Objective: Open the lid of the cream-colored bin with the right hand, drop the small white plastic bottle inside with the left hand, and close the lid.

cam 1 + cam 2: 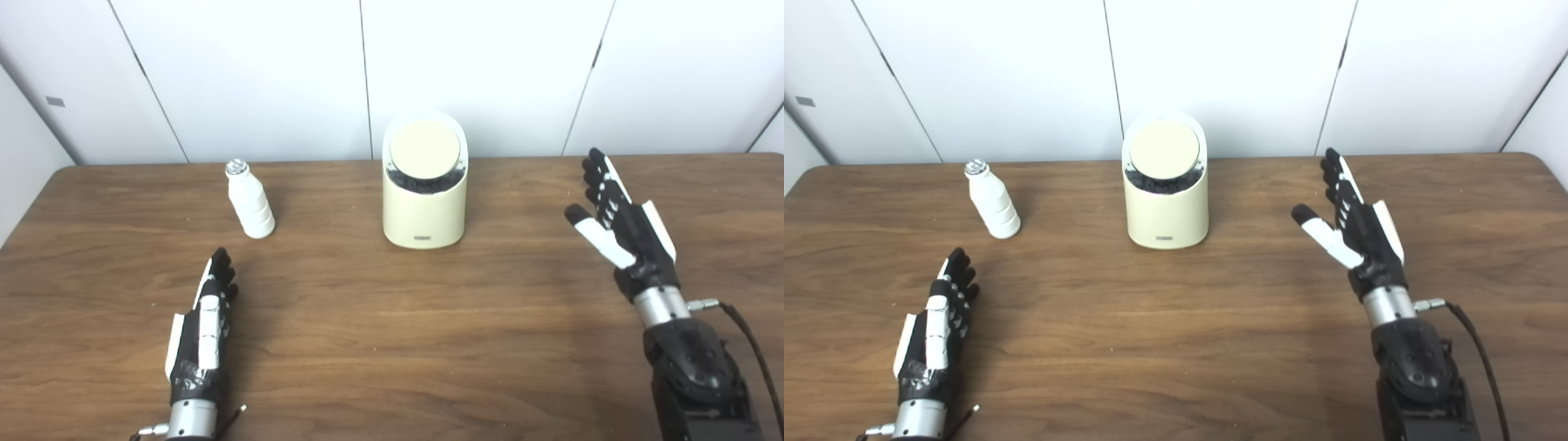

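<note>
Standing near the table's (392, 367) far edge at its middle, the cream-colored bin (424, 211) is seen with its round lid (424, 149) shut. The small white plastic bottle (250, 199) stands upright toward the far left corner, untouched. The left hand (205, 324) and right hand (618, 223) are held open and empty; every step is judged still to be done.

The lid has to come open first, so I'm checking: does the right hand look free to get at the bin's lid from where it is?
Probably yes. The right hand is open and holds nothing, and only bare table lies between it and the bin, whose lid faces up and forward, uncovered.
</note>
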You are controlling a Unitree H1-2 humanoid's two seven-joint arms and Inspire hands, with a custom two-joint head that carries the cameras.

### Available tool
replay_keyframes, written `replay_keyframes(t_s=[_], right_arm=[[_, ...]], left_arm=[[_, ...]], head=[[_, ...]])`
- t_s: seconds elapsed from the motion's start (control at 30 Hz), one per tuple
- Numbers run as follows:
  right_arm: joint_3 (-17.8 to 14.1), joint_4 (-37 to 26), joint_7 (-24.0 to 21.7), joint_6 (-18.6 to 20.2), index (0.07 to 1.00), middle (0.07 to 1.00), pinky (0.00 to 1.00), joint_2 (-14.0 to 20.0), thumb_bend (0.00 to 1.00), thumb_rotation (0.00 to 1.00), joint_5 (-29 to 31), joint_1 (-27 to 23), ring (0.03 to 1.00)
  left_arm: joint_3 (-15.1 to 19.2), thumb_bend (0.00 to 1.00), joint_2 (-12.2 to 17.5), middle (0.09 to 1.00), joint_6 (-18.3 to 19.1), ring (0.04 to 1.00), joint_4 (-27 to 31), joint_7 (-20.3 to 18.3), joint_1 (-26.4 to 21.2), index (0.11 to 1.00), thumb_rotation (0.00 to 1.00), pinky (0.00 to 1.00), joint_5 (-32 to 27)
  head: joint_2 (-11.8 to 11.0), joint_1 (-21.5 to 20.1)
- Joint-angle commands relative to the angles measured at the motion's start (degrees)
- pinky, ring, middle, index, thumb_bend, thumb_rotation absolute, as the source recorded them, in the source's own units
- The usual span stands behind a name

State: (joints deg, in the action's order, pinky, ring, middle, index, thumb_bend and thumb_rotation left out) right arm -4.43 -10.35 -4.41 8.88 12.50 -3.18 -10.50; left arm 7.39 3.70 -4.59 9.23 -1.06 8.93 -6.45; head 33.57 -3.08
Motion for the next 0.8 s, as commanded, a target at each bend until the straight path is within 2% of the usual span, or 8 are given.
replay_keyframes(t_s=[0.0,0.07,0.17,0.27,0.33,0.47,0.57,0.77], right_arm=[[0.7,-2.4,0.0,-0.1,0.983,0.978,0.98,1.4,0.85,0.65,-1.9,-4.3,0.983],[1.9,-2.4,0.0,0.5,0.986,0.99,0.98,2.1,0.86,0.66,-4.5,-6.7,0.99],[3.3,-4.0,-0.2,4.3,0.974,0.966,0.96,2.4,0.88,0.7,-7.6,-9.5,0.979],[5.1,-5.7,-1.5,9.4,0.977,0.967,0.93,2.0,0.84,0.61,-8.9,-13.6,0.96],[7.1,-5.9,-2.0,12.0,0.983,0.961,0.91,2.4,0.84,0.6,-11.7,-15.9,0.955],[11.0,-3.1,-2.9,13.8,0.981,0.949,0.9,3.1,0.9,0.59,-16.7,-21.2,0.943],[13.5,-1.1,-3.7,13.9,0.979,0.946,0.84,3.6,0.92,0.61,-19.6,-24.2,0.925],[15.3,3.0,-4.7,14.3,0.982,0.967,0.85,1.9,0.88,0.5,-20.8,-28.2,0.943]], left_arm=[[-0.3,0.48,0.5,1.0,0.0,1.0,-1.9,-0.2,-0.2,1.0,1.0,1.0,0.6],[-0.3,0.48,0.3,1.0,0.3,1.0,-1.8,0.0,-0.3,1.0,1.0,1.0,0.6],[-0.4,0.47,0.2,1.0,0.1,1.0,-1.6,0.0,-0.3,0.998,1.0,1.0,0.6],[-0.5,0.47,0.1,1.0,0.1,1.0,-1.4,-0.1,-0.2,1.0,1.0,1.0,0.4],[-0.6,0.48,0.2,1.0,0.0,1.0,-1.4,-0.3,-0.2,1.0,0.99,1.0,0.2],[-0.9,0.5,0.2,1.0,0.4,1.0,-1.2,-0.1,-0.2,1.0,1.0,1.0,0.7],[-1.0,0.53,0.2,1.0,0.1,1.0,-1.4,0.0,-0.2,1.0,0.99,1.0,1.3],[-1.2,0.54,-0.1,0.997,0.2,1.0,-1.5,1.2,-0.1,0.985,1.0,1.0,3.5]], head=[[0.1,-0.2],[0.2,-0.2],[0.3,-0.4],[0.4,-0.4],[0.5,-0.5],[0.6,-0.3],[0.7,-0.3],[0.8,-0.3]])
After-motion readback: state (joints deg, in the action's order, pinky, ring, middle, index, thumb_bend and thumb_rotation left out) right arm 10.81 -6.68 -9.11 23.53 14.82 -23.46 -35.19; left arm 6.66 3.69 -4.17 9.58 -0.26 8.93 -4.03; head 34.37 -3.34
